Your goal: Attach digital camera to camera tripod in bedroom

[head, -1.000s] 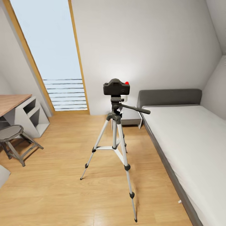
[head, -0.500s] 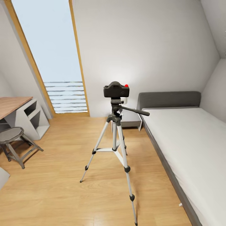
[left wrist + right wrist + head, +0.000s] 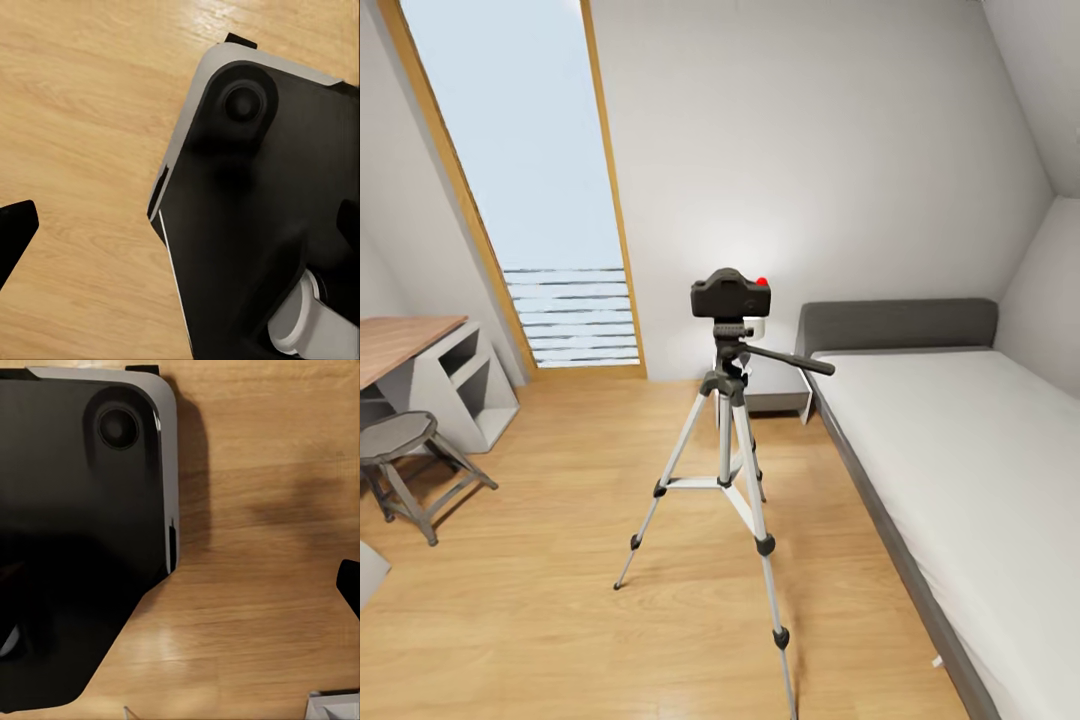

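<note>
In the head view the digital camera [image 3: 732, 297], dark grey with a red button [image 3: 762, 281] on top, sits on the black head of the camera tripod [image 3: 726, 440]. The tripod stands on the wood floor in the middle of the bedroom, its pan handle [image 3: 790, 360] pointing right toward the bed. My left gripper [image 3: 180, 229] hangs open over the floor and my own dark base [image 3: 255, 210], one fingertip at each edge of its wrist view. My right gripper [image 3: 176, 585] is also open above the base [image 3: 75, 532], with one fingertip [image 3: 349, 585] showing.
A low grey bed [image 3: 960, 450] with a white mattress runs along the right. A grey nightstand [image 3: 775, 385] stands behind the tripod. At the left are a wooden desk [image 3: 400, 340] and a grey stool [image 3: 400, 440]. A tall window [image 3: 530, 180] fills the left of the back wall.
The whole head view has shifted slightly, showing more wall above and the tripod a little smaller, so the camera moved. The digital camera and tripod stay as they were.
</note>
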